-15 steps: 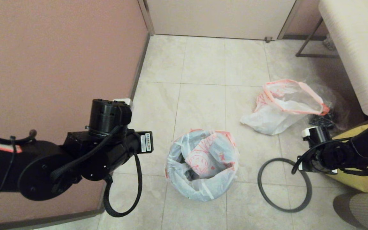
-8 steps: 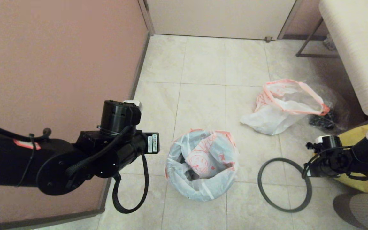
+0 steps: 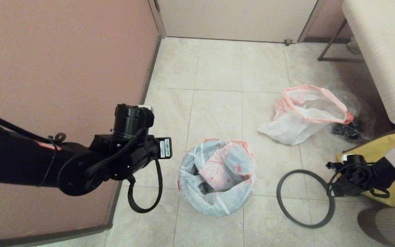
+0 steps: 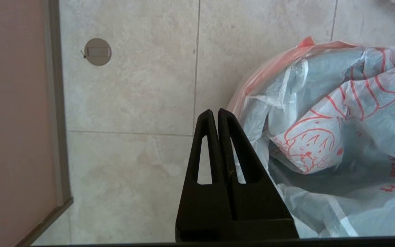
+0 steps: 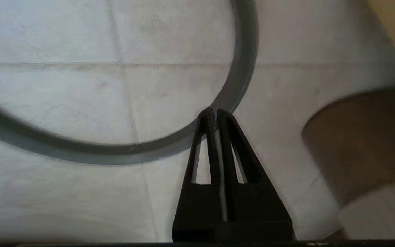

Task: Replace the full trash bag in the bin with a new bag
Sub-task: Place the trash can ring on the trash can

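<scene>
Pale floor tiles fill the head view: the bin point(image 3: 214, 206) stands at centre with a bag point(image 3: 218, 171) still lining it, the grey hoop point(image 3: 305, 199) already off at its 3 o'clock, a second bag point(image 3: 303, 116) at 1 o'clock. Which bag is full is hard to tell. Left wrist view: the left gripper point(image 4: 215, 113), fingers pressed together, hovers beside the lined bin's rim. Right wrist view: the right gripper point(image 5: 214, 112), a sliver apart, empty, sits above the hoop. Most work apparently remains.
</scene>
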